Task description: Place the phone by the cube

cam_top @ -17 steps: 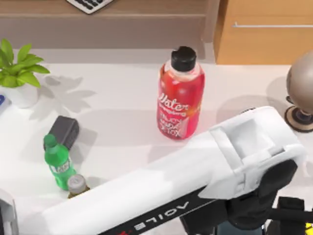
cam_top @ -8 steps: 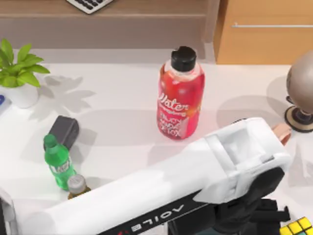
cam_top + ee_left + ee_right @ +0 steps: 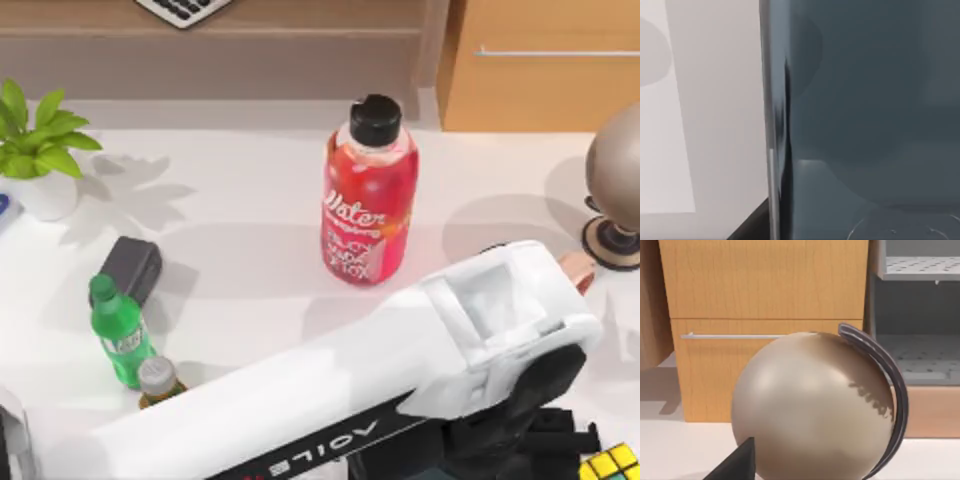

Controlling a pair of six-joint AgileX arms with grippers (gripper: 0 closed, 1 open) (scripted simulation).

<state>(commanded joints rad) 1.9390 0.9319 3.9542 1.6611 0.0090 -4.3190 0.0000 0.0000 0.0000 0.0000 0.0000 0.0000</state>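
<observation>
Left arm (image 3: 300,410) spans near table from left to right, wrist over near-right area.

Phone (image 3: 577,270): dark blue-grey slab filling most of left wrist view; whether gripped, cannot tell.

Cube (image 3: 610,463): near-right corner, near phone.

Risk: blind set-down could knock cube or tip phone.

Right arm: parked, its camera facing globe (image 3: 810,405).

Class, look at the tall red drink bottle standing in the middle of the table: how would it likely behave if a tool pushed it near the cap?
The red bottle stands upright, tall over a narrower footprint, so a push near its black cap would probably tip it. Its round body suggests it would roll once down. The glossy surface may be slippery to grip.
</observation>
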